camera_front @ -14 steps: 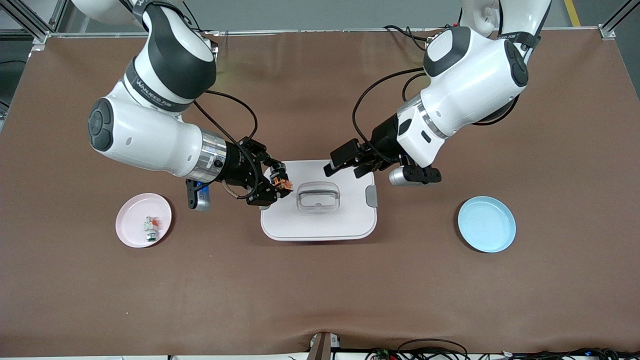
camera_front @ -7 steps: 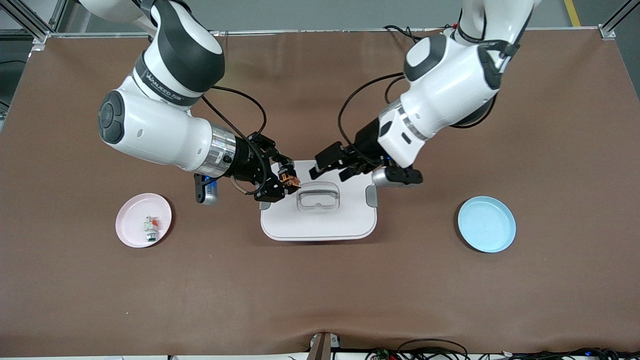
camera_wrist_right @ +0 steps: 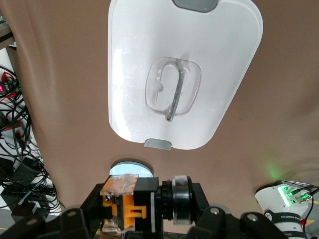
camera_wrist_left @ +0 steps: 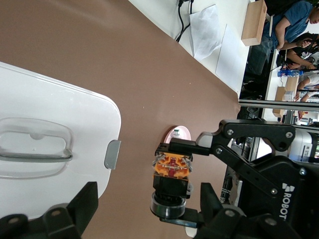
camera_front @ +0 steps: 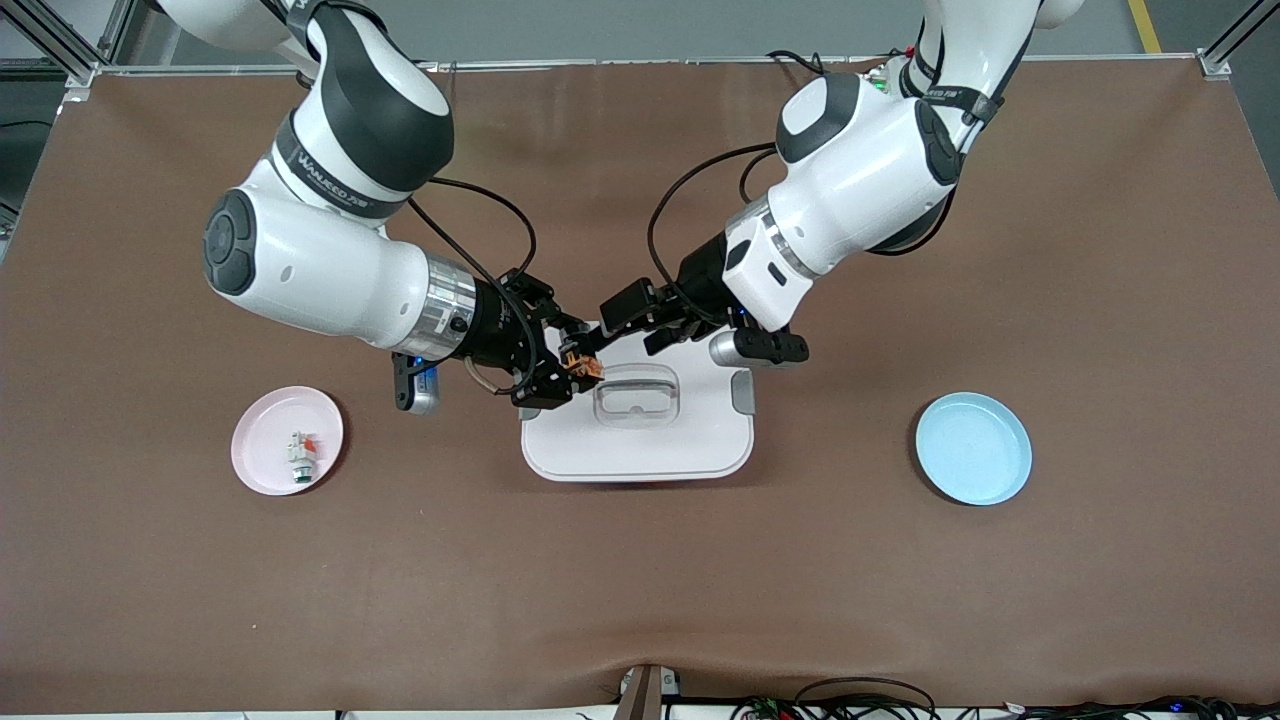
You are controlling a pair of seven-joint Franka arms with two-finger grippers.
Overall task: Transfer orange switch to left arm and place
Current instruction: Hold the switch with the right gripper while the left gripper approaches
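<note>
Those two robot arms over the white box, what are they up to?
The right pincer grips a small orange switch in the air over the edge of the white box. The left pincer, open, hangs over the box close to the switch, apparently ready to take it. A pink plate holding a small white part and a blue plate sit at the table's two ends.

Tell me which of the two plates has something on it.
The pink plate, toward the right arm's end of the table, carries a small white part. The blue plate, toward the left arm's end, is bare.
</note>
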